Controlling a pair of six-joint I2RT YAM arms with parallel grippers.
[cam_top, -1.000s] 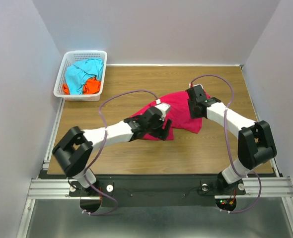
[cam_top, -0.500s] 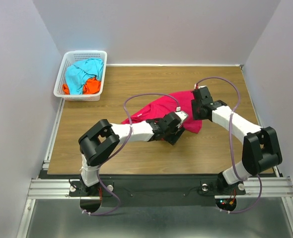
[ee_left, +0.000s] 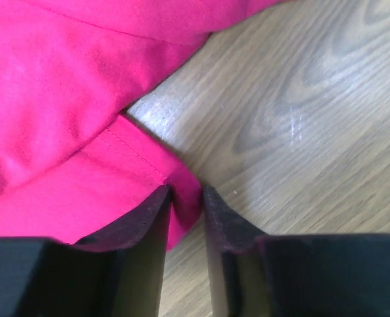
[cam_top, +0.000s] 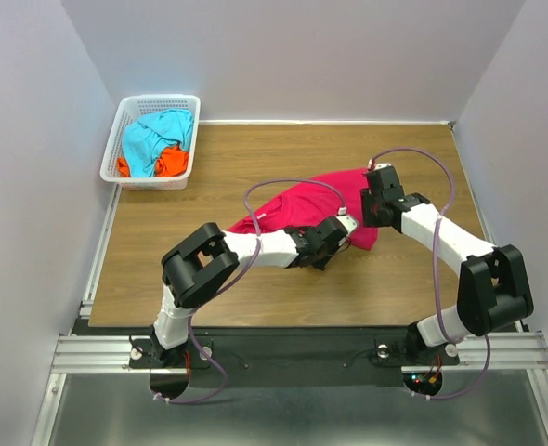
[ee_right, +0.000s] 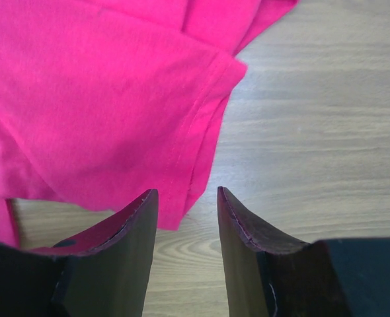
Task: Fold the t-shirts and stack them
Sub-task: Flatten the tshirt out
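We have slid our left pincer (ee_left: pixel 185 198) right, clamped on the hem of the soft crimson-pink cloth t-shirt (ee_left: pixel 63 99), and the right pincer (ee_right: pixel 187 198), apart above its edge, should pinch before we fold.

Soft matt cloth t-shirt (ee_left: pixel 63 99), smooth wood-grain table (ee_left: pixel 301 119), plastic basket (cam_top: pixel 159 98)

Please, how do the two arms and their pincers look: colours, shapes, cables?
Both the left arm and right arm have white tube-like links and bulky black joints. A thin purple cable loops along each. The left pincer and right pincer have two flat black fingers with dark, rough inner pads.
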